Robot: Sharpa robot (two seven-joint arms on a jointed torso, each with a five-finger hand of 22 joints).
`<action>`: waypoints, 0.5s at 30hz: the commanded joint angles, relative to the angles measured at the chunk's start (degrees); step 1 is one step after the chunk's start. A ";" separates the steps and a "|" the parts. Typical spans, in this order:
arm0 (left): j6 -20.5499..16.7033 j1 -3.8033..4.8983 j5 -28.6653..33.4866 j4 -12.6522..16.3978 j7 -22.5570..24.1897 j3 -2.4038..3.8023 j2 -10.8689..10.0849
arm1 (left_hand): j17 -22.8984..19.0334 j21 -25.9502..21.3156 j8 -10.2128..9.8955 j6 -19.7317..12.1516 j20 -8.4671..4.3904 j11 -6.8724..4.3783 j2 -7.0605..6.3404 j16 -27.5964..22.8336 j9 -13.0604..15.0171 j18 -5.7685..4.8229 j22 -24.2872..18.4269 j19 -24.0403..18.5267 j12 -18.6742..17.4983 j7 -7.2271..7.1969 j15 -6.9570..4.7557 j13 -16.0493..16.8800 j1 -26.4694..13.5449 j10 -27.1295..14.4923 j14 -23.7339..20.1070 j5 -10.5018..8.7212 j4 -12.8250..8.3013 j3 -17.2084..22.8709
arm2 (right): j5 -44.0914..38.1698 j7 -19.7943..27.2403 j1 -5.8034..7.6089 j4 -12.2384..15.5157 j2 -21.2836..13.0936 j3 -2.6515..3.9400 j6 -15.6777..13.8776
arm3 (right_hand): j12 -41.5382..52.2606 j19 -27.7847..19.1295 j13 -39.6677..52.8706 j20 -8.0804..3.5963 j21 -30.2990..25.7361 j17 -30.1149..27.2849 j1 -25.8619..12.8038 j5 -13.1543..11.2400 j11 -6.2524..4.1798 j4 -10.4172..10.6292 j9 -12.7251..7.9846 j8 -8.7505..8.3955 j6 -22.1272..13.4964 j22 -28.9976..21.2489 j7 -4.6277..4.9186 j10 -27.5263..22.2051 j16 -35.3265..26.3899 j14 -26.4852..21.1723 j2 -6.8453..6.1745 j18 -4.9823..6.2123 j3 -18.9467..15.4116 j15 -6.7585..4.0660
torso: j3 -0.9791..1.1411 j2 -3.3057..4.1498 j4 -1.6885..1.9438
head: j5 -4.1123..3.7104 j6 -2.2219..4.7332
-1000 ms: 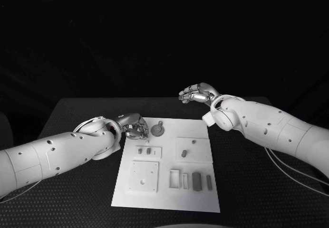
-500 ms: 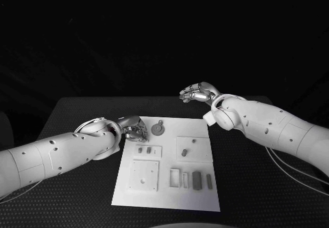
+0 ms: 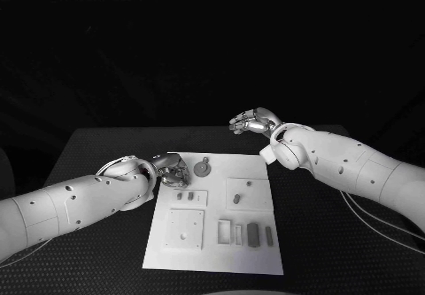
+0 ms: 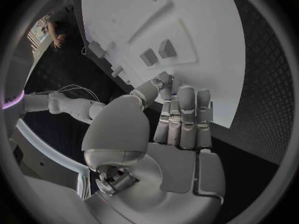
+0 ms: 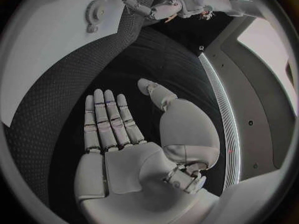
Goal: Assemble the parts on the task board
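The left hand sits at the far left edge of the task board. Its fingers lie side by side, a bit bent, with the tips over the board, inside its edge. I see nothing in it, but I cannot tell for sure if it holds a small part. The right hand is up over the black table, past the far right corner of the board. Its fingers are side by side and partly curled and it holds nothing.

On the board, a round gear part lies just right of the left hand. Two small parts stand in a little tray nearer. More parts lie loose near the front, and one peg sits on the right plate. I think most of the job is still to do.

Nothing seems to block the hands. The gear is close to the left hand and could get bumped.
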 commanded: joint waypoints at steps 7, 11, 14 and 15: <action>1.35 -0.25 -1.28 -0.18 -0.11 -0.08 0.84 | -0.08 0.11 0.16 0.46 -5.92 -0.02 0.72 -0.03 0.03 0.12 -0.10 -0.14 0.18 0.01 -0.09 0.00 0.12 0.36 -0.31 0.12 -0.10 0.39 | -0.07 0.24 -0.01 0.09 0.02 0.01 0.68 | -0.29 0.13 0.06 -0.12 -0.43 -0.10 -0.10 0.31 0.11 -0.13 -0.11 0.33 -0.40 0.13 1.46 0.47 0.21 -0.41 0.33 -0.95 -0.08 0.15 | -0.02 0.00 0.08 | -0.11 -0.30; 1.04 -0.26 -1.59 -0.39 -0.16 -0.08 0.98 | -0.08 0.11 0.15 0.44 -5.92 -0.01 0.74 -0.03 0.02 0.11 -0.11 -0.15 0.15 0.02 -0.08 0.00 0.12 0.35 -0.32 0.12 -0.10 0.40 | -0.07 0.25 -0.01 0.10 0.04 0.01 0.66 | -0.29 0.14 0.06 -0.12 -0.44 -0.10 -0.11 0.31 0.11 -0.13 -0.11 0.33 -0.40 0.14 1.47 0.47 0.22 -0.41 0.33 -0.95 -0.08 0.15 | 0.02 -0.03 0.04 | -0.06 -0.28; 1.04 -0.26 -1.59 -0.52 -0.18 -0.08 1.05 | -0.09 0.11 0.15 0.44 -5.92 -0.01 0.75 -0.03 0.02 0.11 -0.11 -0.15 0.14 0.02 -0.08 0.00 0.13 0.35 -0.32 0.12 -0.10 0.41 | -0.07 0.24 -0.01 0.10 0.04 0.01 0.65 | -0.30 0.14 0.06 -0.12 -0.45 -0.10 -0.11 0.31 0.11 -0.13 -0.12 0.33 -0.40 0.15 1.47 0.48 0.22 -0.42 0.33 -0.95 -0.08 0.15 | 0.04 -0.04 0.03 | -0.05 -0.25; 1.15 -0.26 -1.60 -0.53 -0.18 -0.08 1.07 | -0.09 0.11 0.15 0.44 -5.92 -0.01 0.75 -0.02 0.02 0.11 -0.12 -0.15 0.13 0.02 -0.08 0.00 0.13 0.36 -0.32 0.12 -0.10 0.41 | -0.07 0.25 -0.01 0.09 0.05 0.01 0.66 | -0.30 0.14 0.06 -0.12 -0.46 -0.11 -0.11 0.31 0.11 -0.13 -0.12 0.34 -0.40 0.16 1.47 0.48 0.22 -0.42 0.33 -0.95 -0.08 0.15 | 0.02 -0.04 0.04 | -0.06 -0.25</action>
